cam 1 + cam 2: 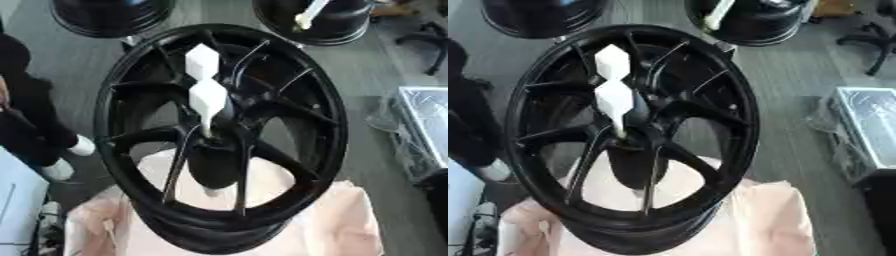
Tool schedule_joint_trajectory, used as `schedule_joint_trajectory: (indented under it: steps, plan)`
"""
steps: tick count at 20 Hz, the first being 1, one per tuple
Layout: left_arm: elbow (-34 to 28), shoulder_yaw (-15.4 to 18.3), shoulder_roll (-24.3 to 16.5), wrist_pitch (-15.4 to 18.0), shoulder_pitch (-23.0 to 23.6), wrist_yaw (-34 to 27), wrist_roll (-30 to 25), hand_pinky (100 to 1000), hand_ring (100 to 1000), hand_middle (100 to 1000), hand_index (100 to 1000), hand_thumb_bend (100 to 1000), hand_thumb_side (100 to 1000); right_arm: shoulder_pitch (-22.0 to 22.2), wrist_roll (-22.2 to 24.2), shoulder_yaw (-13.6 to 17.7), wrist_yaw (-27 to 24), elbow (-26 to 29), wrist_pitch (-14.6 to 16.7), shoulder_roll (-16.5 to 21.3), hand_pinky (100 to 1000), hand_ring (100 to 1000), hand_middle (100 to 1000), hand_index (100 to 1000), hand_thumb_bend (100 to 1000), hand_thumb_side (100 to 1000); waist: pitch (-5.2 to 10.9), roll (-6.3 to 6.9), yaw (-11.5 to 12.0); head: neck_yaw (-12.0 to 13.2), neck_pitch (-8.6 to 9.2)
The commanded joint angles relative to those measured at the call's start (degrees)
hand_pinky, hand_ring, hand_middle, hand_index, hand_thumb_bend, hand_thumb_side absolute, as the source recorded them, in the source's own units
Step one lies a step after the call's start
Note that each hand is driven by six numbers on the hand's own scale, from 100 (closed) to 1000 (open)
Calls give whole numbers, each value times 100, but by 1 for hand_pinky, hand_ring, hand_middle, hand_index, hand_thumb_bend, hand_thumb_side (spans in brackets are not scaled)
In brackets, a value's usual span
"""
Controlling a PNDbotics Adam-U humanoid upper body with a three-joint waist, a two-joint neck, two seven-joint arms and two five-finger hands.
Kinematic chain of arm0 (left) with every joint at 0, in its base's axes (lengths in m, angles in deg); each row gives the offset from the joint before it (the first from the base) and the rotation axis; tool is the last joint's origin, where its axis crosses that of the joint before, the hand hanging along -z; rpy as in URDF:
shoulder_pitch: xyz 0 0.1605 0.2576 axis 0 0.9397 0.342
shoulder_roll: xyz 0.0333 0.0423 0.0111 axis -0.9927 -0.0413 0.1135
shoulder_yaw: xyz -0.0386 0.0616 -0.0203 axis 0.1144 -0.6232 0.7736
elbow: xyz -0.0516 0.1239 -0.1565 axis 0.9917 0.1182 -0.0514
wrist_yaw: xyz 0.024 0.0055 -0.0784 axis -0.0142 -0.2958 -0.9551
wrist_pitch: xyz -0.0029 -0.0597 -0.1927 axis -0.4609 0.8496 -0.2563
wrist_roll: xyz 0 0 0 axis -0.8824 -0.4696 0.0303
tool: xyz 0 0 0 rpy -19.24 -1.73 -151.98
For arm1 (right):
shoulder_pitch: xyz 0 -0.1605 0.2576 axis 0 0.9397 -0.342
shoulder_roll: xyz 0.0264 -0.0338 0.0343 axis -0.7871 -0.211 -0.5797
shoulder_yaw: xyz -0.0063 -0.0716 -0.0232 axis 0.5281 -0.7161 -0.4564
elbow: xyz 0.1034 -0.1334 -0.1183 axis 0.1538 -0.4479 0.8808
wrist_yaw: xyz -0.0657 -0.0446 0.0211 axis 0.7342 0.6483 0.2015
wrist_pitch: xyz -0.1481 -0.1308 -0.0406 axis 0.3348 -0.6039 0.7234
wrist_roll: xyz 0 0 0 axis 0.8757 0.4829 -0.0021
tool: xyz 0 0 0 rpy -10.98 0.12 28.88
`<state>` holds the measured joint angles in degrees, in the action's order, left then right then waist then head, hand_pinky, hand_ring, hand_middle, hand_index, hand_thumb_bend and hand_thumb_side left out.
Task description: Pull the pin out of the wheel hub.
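A black spoked wheel hub [302, 105] lies flat in the middle of the view, resting on a pale pink cloth [341, 225]. A white pin [205, 87] with two blocky segments on a thin stem stands up just in front of the hub's centre bore [210, 142]. The same pin [613, 90] shows slightly left of centre in the right eye view. Neither of my hands appears in either view.
Two more black wheels sit on the floor beyond, one at upper left [109, 17] and one at upper right [324, 22] with a white rod [311, 12] in front of it. A plastic-wrapped box [424, 125] lies at right. A person's dark legs and white shoes [70, 155] stand at left.
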<state>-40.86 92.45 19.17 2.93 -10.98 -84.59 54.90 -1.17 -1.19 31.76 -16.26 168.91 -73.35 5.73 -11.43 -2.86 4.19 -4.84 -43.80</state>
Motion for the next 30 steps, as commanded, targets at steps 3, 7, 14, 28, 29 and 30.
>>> schedule_joint_trajectory:
  steps: [3,7,14,28,29,30]
  plan:
    - [-124,126,-49,24,-23,-4,90,547,746,614,675,193,825,1393,-1142,1150,-447,656,-162,798,666,503,268,440,100,100,63,70,-179,296,-32]
    - [-168,163,-3,38,-54,1,125,547,746,614,676,194,824,3032,-1998,1885,-225,1250,-259,386,676,514,290,465,100,100,-7,127,-282,474,-32]
    - [-204,186,48,41,-111,-9,161,546,747,614,676,190,823,4640,-2569,2539,870,1837,-330,-1084,837,795,709,829,100,111,-112,253,-283,576,-32]
    - [-215,177,47,38,-152,-13,152,544,748,614,677,189,825,5012,-2598,3084,1657,1114,-198,-1998,912,876,820,940,100,790,-203,314,-287,661,-32]
    - [-215,176,46,37,-153,-14,151,544,748,614,677,189,825,5012,-2610,3096,1650,1108,-192,-2002,912,876,819,940,100,789,-205,312,-287,660,-32]
    - [-215,175,45,37,-154,-14,150,544,748,614,677,190,825,5008,-2624,3104,1631,1105,-185,-2004,910,873,817,939,100,783,-207,308,-289,659,-32]
